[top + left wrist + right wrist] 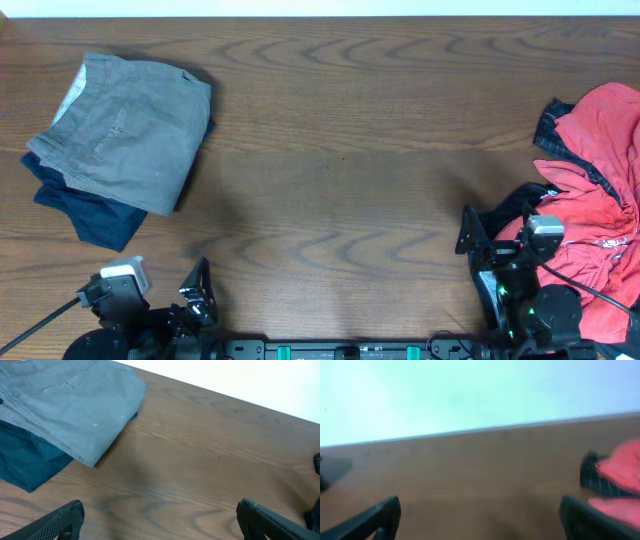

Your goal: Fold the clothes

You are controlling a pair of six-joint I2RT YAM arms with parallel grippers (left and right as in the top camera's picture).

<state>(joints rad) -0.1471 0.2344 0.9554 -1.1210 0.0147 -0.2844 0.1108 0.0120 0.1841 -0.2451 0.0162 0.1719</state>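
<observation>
No text, label, brand, number or sign is legible in any of the three views. The red garment (598,135) at the right edge of the table shows a small pale marking low on its fabric in the overhead view. It is too small and blurred to tell whether it is lettering.

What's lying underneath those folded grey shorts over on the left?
A folded dark navy garment lies under the grey shorts, its edge sticking out on the robot's side. Most of it is covered, so anything else in the stack cannot be seen.
</observation>
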